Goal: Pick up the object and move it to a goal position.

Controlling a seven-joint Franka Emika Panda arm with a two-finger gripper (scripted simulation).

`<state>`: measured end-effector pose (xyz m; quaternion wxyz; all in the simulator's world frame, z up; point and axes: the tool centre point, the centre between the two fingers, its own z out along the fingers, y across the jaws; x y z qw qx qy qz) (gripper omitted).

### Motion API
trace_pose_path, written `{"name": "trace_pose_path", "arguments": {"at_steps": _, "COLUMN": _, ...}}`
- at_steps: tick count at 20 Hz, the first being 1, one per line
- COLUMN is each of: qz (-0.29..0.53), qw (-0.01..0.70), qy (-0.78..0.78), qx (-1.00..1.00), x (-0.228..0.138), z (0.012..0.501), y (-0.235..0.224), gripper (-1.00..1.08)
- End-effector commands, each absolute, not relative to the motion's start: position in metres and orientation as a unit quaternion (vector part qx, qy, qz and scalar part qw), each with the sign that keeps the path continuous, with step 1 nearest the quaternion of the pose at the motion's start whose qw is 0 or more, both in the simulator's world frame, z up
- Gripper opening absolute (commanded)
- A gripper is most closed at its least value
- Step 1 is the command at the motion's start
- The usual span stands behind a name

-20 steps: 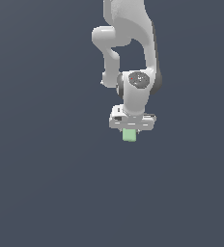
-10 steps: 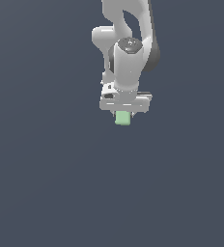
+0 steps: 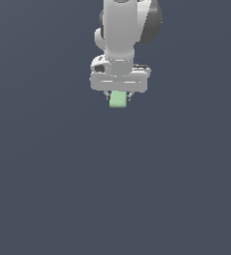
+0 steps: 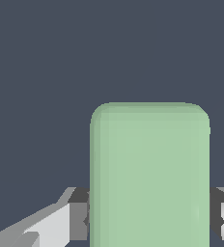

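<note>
Plain dark slate-grey surface throughout

The small pale mint-green rectangular block with rounded corners sits directly beneath the white robot gripper, projecting below its crossbar at the middle, with the white robot arm rising straight above them near the top centre of the exterior view. In the wrist view the block sits between the two grey fingers, one pressed against each of its opposite sides. The plain dark slate-grey ground spreads behind and around block and gripper on every side.
</note>
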<state>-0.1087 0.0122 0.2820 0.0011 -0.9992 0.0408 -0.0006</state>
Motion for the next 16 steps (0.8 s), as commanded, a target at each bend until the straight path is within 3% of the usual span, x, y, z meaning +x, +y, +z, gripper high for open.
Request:
{"name": "trace_pose_path", "arguments": {"at_steps": 1, "qz": 0.000, "qw": 0.001, "qy": 0.041, "qx": -0.999, "x": -0.115, "z": 0.302, "y": 0.004, "gripper": -1.00}}
{"name": "trace_pose_path", "arguments": {"at_steps": 16, "qz": 0.000, "qw": 0.000, "qy": 0.041, "qx": -0.999, "x": -0.128, "z": 0.359, "y": -0.018, "gripper": -1.00}}
